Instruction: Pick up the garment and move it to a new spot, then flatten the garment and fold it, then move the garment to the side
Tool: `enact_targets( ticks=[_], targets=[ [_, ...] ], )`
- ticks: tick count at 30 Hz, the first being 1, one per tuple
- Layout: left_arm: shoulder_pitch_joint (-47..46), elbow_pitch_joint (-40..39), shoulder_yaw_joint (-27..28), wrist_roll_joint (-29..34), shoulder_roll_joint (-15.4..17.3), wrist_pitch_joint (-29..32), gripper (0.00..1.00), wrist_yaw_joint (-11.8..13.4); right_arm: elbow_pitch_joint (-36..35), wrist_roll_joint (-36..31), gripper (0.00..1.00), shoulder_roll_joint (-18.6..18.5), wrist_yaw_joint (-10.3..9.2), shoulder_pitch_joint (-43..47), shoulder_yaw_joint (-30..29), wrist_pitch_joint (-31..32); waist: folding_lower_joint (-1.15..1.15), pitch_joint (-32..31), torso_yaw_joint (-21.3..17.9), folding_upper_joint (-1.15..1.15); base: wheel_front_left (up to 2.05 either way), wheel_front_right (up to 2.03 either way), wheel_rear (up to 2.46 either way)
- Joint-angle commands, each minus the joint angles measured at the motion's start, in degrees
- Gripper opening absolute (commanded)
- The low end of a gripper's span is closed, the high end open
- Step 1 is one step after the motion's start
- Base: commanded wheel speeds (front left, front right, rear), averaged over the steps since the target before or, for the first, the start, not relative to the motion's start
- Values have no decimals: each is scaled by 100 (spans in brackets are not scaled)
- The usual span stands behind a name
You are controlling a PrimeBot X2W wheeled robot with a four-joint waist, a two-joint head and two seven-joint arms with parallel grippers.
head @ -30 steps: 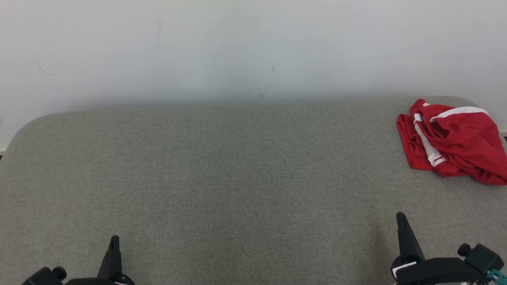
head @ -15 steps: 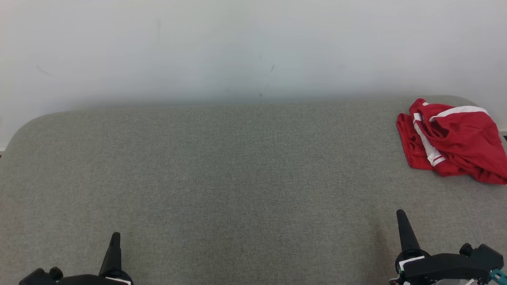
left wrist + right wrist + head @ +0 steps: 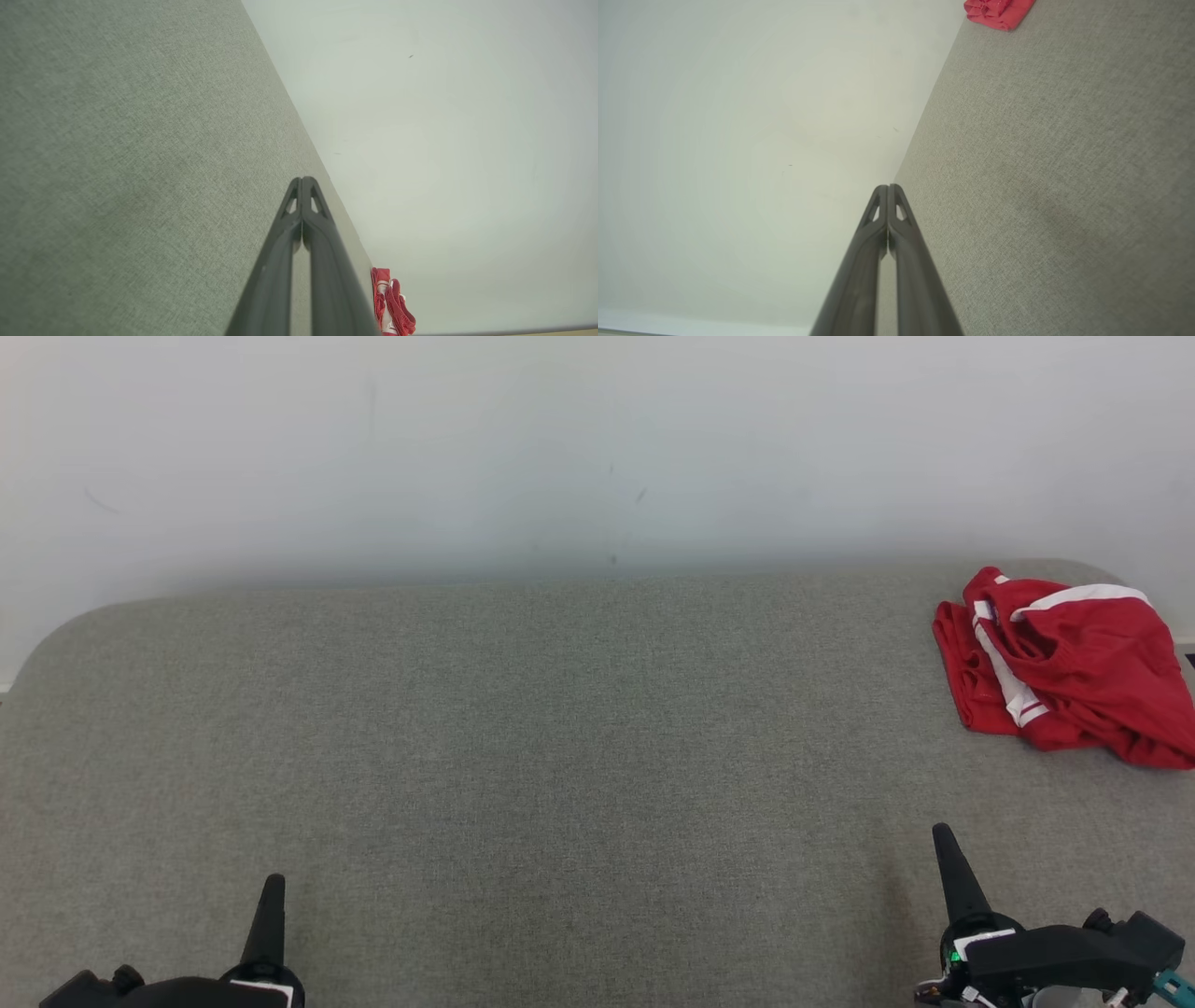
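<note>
My left gripper [image 3: 273, 887] sits at the lower left of the head view, low over the grey padded surface [image 3: 560, 756]; fingers pressed together, empty; tips point away from me toward the wall [image 3: 597, 448]. In the left wrist view my left gripper [image 3: 302, 179] has its two dark fingers meeting at the tips, with a thin slit lower down; grey fabric on one side, pale wall on the other.

Middle of the head view: grey woven cloth, far corners rounded; the wall behind is plain off-white with a few small dark marks.

The garment [image 3: 1074, 663] lies at the far right of the surface, near the back edge and the right corner; red with white stripes, crumpled in a loose heap; its right side runs off the edge of the head view; well apart from both grippers.

My right gripper [image 3: 941, 835] is at the lower right; fingers together too, empty, pointing up the view; the garment lies beyond it and a bit to the right. In the right wrist view my right gripper [image 3: 887, 187] has its tips closed on each other; the garment [image 3: 999, 11] is a small red lump at the top edge, on the grey surface by the wall.
</note>
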Motion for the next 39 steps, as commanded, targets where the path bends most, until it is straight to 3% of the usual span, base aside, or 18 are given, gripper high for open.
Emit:
enact_targets(
  ticks=[1,39],
  targets=[
    [-93,-19,54,-86,-10,24,0,-38,-25,137,0,3,-7,-97,-17,35,0,0,0,-1,0,0,0],
    [-260,153,438,-1615,-290,429,0,-397,111,1889,0,6,-11,-243,-101,427,0,31,-28,-1,0,0,0]
  ],
)
